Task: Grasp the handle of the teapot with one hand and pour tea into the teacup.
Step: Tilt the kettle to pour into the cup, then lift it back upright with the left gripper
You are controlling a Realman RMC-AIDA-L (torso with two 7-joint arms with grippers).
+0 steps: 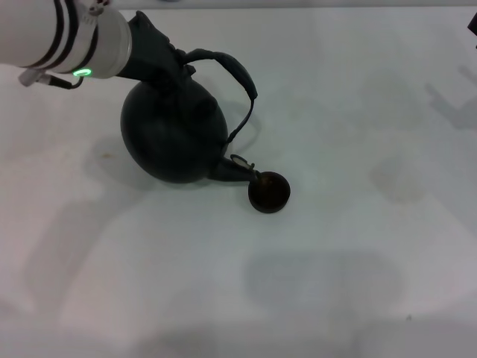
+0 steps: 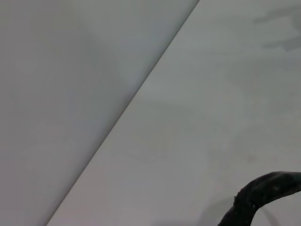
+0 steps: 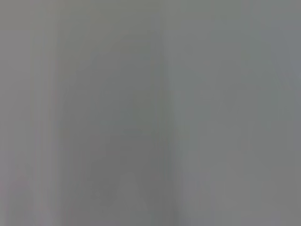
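The matte black teapot [image 1: 175,130] is tilted over the white table, its short spout [image 1: 229,170] pointing down at the rim of the tiny dark teacup [image 1: 268,192]. The arched black handle [image 1: 242,74] stands off to the pot's right side. My left gripper [image 1: 165,56] comes in from the top left and is shut on the handle's near end, holding the pot tipped. A piece of the rough handle [image 2: 265,190] shows in the left wrist view. My right gripper is out of view; its wrist view shows only flat grey.
The white table [image 1: 358,261] spreads around the pot and cup. A dark sliver [image 1: 473,26] sits at the far right edge. The table's edge [image 2: 127,106] runs diagonally in the left wrist view.
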